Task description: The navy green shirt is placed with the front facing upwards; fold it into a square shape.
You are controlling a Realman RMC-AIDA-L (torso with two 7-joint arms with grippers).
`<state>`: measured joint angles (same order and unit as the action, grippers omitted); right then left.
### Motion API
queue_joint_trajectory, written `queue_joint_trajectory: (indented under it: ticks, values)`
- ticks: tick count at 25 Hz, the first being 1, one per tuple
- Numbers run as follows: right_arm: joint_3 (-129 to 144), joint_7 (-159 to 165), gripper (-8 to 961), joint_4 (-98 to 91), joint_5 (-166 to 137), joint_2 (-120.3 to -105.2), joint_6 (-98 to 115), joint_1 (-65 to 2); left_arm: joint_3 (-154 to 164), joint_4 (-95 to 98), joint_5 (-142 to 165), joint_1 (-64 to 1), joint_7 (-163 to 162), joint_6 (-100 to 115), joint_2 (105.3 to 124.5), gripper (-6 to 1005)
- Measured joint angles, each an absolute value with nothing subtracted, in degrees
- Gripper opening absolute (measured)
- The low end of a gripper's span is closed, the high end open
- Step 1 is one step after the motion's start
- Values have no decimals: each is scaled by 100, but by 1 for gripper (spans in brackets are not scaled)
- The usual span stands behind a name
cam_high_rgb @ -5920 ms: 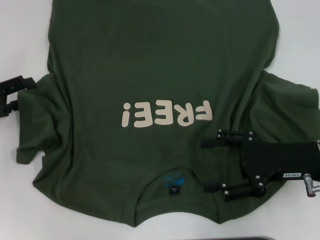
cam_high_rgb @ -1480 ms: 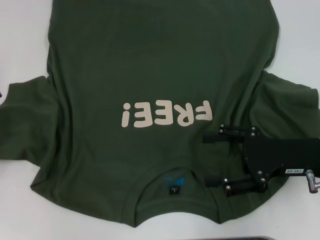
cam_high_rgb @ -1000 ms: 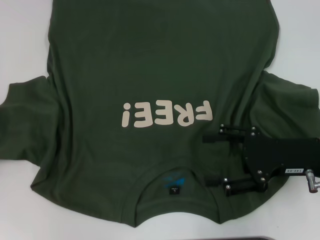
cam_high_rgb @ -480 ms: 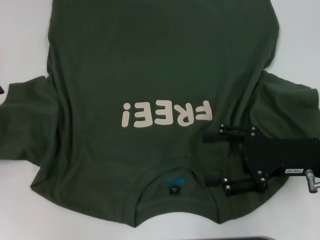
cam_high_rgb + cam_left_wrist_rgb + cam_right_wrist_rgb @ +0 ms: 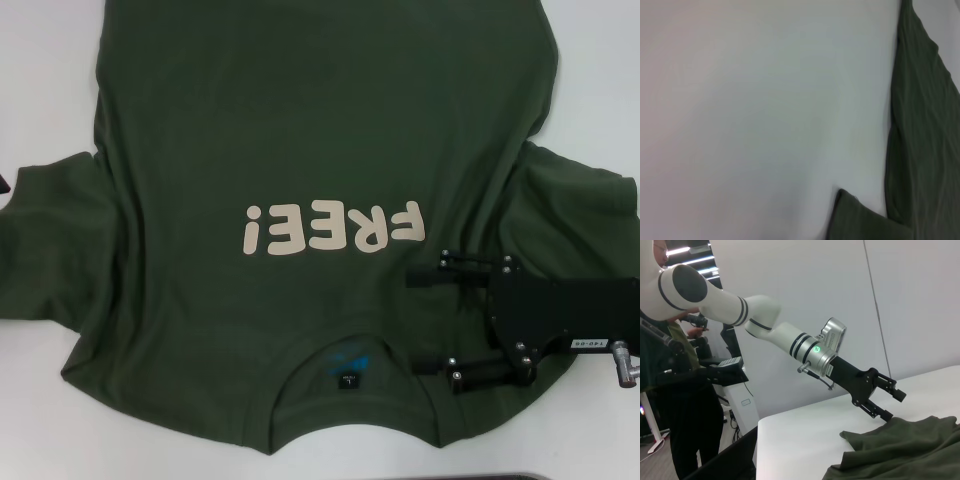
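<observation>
— What's under you, and where's the garment?

— A plain white worktop point(image 5: 40, 80). The large dark olive-green cotton T-shirt point(image 5: 300, 130) with cream block "FREE!" lettering point(image 5: 333, 228) lies spread face up across it, collar point(image 5: 350, 372) at six o'clock nearest me, body running off toward twelve. One sleeve lies flat at nine o'clock, the other rumpled at three.

— Your fingers?

— My right gripper point(image 5: 428, 322) hangs over the shoulder at about four o'clock, black fingers point(image 5: 440, 277) spread wide, holding nothing. My left gripper point(image 5: 892, 402) is out past the nine o'clock sleeve edge, just above the cloth, fingers parted and empty.

— And the room?

— A pale wall point(image 5: 805, 290) behind the worktop. A person in dark clothes point(image 5: 682, 405) stands beside a stand of dark equipment point(image 5: 722, 367), ceiling strip lights point(image 5: 687, 255) overhead.
</observation>
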<state>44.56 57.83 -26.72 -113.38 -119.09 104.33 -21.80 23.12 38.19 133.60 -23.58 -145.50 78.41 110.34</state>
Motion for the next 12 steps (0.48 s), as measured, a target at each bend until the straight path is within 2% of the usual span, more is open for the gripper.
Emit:
queue_joint_trajectory:
  ticks: [12]
  values:
    - [4456,5783,921,-2672,-11338,-11909,10438,-2153,2415,3816,13360,-2362,-14536,7772,11047,779]
